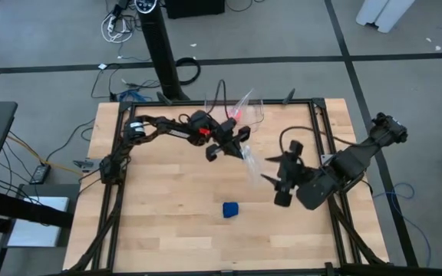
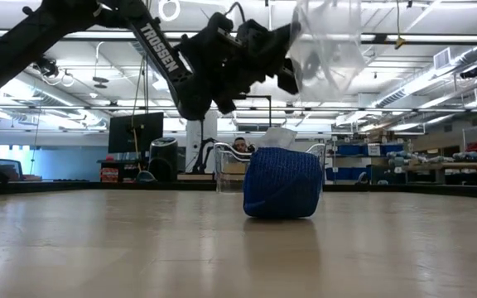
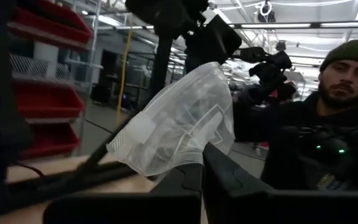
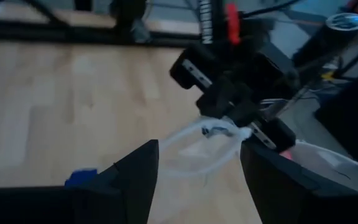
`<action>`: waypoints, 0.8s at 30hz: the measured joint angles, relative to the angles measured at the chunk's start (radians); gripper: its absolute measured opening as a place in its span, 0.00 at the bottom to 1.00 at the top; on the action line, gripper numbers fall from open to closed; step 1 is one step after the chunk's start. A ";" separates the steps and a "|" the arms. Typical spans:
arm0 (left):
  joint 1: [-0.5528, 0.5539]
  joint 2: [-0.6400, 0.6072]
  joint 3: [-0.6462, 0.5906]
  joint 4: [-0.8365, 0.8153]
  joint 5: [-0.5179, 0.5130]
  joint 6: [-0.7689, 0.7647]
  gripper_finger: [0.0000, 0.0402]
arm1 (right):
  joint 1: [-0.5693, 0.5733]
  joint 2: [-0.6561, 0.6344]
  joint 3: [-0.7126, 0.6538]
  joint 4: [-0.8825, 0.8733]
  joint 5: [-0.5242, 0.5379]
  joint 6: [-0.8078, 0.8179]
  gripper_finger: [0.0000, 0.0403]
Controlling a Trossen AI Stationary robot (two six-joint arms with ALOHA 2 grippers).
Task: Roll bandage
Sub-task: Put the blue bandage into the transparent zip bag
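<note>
The rolled bandage sits alone on the desk, well apart from both. Left end effector pinches the plastic bag aloft; right end effector, spread open, hovers beside it.

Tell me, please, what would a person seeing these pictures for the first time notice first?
A clear crumpled plastic bag hangs above the middle of the table, gripped by the left gripper, while the open right gripper hovers beside it. Lower on the wooden table, a small bright blue fabric bandage roll sits alone.
</note>
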 joint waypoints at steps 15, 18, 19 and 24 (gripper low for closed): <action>0.088 -0.151 -0.002 -0.062 -0.036 0.214 0.00 | 0.062 -0.010 -0.134 0.093 0.277 0.217 0.56; 0.123 -0.180 -0.002 -0.117 -0.045 0.261 0.00 | 0.067 -0.008 -0.185 0.181 0.330 0.219 0.56; 0.134 -0.192 -0.002 -0.151 -0.049 0.281 0.00 | 0.066 -0.006 -0.202 0.209 0.346 0.210 0.56; 0.164 -0.252 -0.002 -0.377 -0.090 0.428 0.00 | 0.062 -0.001 -0.254 0.269 0.404 0.207 0.56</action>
